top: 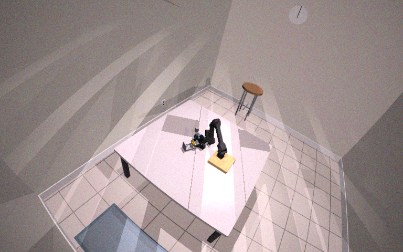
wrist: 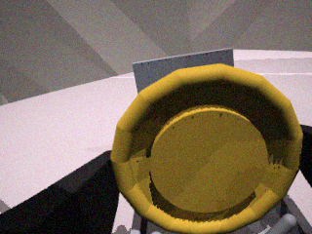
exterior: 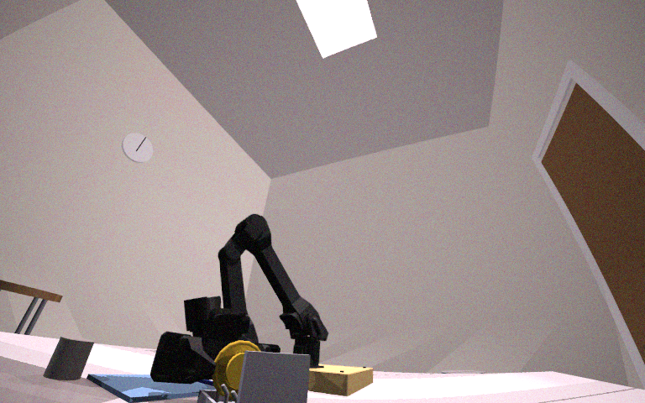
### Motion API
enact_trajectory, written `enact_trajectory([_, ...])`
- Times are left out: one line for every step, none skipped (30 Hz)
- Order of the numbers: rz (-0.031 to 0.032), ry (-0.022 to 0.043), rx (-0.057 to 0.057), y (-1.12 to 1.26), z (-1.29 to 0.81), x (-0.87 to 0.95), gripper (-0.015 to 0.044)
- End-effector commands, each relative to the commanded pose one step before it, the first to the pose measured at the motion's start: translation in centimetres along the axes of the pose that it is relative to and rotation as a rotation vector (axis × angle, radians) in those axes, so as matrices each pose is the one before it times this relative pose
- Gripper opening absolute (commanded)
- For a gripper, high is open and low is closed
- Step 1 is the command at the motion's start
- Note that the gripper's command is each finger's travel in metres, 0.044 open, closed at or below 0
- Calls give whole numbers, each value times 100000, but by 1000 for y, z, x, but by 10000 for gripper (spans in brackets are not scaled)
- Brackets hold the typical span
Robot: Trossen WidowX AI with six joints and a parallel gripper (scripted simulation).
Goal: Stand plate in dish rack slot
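No writing was readable on the pale table, the grey rack or the yellow plate. The gripper, fairly wide, gripped the plate upright at the rack.

- You have pale, plain walls on the sides in view, with light streaks and shadows across them.
- A white surface stands on dark legs, with bright and shaded patches across its top.
- Beneath it you see a tiled floor with dark joints.
- Near the walls, your stool has a round brown seat and metal legs.
- A blue mat lies on the tiles.
- Above you, a bright ceiling panel is lit.
- A round white clock hangs on one wall; a brown door has a pale frame.
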State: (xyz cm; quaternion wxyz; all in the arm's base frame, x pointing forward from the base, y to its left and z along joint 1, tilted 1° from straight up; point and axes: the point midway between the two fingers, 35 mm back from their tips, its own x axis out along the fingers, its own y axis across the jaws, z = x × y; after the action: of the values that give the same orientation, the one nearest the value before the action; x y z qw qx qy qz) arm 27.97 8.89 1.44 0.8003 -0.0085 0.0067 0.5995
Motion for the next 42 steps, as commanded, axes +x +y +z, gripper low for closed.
enact_trajectory([-83, -16, -99, -63, 228, -21, 0])
enact_trajectory([0, 0, 0, 0, 0, 0, 0])
enact_trajectory([0, 0, 0, 0, 0, 0, 0])
enact_trajectory([0, 0, 0, 0, 0, 0, 0])
enact_trajectory([0, 0, 0, 0, 0, 0, 0])
enact_trajectory([0, 0, 0, 0, 0, 0, 0])
enact_trajectory([0, 0, 0, 0, 0, 0, 0])
enact_trajectory([0, 0, 0, 0, 0, 0, 0])
enact_trajectory([0, 0, 0, 0, 0, 0, 0])
enact_trajectory([34, -9, -273, -5, 1, 10, 26])
enact_trajectory([34, -10, -273, -5, 1, 10, 53])
enact_trajectory([0, 0, 0, 0, 0, 0, 79])
enact_trajectory([0, 0, 0, 0, 0, 0, 105])
enact_trajectory([0, 0, 0, 0, 0, 0, 131])
enact_trajectory([0, 0, 0, 0, 0, 0, 157])
enact_trajectory([0, 0, 0, 0, 0, 0, 184])
enact_trajectory([0, 0, 0, 0, 0, 0, 210])
enact_trajectory([0, 0, 0, 0, 0, 0, 236])
enact_trajectory([0, 0, 0, 0, 0, 0, 263])
enact_trajectory([0, 0, 0, 0, 0, 0, 289])
enact_trajectory([0, 0, 0, 0, 0, 0, 315])
enact_trajectory([0, 0, 0, 0, 0, 0, 341])
enact_trajectory([0, 0, 0, 0, 0, 0, 368])
enact_trajectory([0, 0, 0, 0, 0, 0, 394])
enact_trajectory([0, 0, 0, 0, 0, 0, 400])
enact_trajectory([0, 0, 0, 0, 0, 0, 400])
enact_trajectory([0, 0, 0, 0, 0, 0, 400])
enact_trajectory([0, 0, 0, 0, 0, 0, 400])
enact_trajectory([0, 0, 0, 0, 0, 0, 400])
enact_trajectory([0, 0, 0, 0, 0, 0, 400])
enact_trajectory([-6, -11, 1, -43, 143, 1, 400])
enact_trajectory([-18, -33, 5, -123, 431, 3, 400])
enact_trajectory([-29, -55, 10, -184, 722, 4, 400])
enact_trajectory([-35, -70, 16, -192, 898, 3, 400])
enact_trajectory([-34, -72, 20, -152, 903, 1, 400])
enact_trajectory([-33, -73, 23, -112, 904, 0, 400])
enact_trajectory([-32, -75, 27, -72, 903, -2, 400])
enact_trajectory([-31, -77, 31, -32, 901, -3, 400])
enact_trajectory([-30, -78, 35, 7, 896, -5, 400])
enact_trajectory([-29, -80, 39, 46, 890, -6, 400])
enact_trajectory([-29, -85, 24, -119, 865, -2, 400])
enact_trajectory([-28, -88, 28, -83, 896, -3, 400])
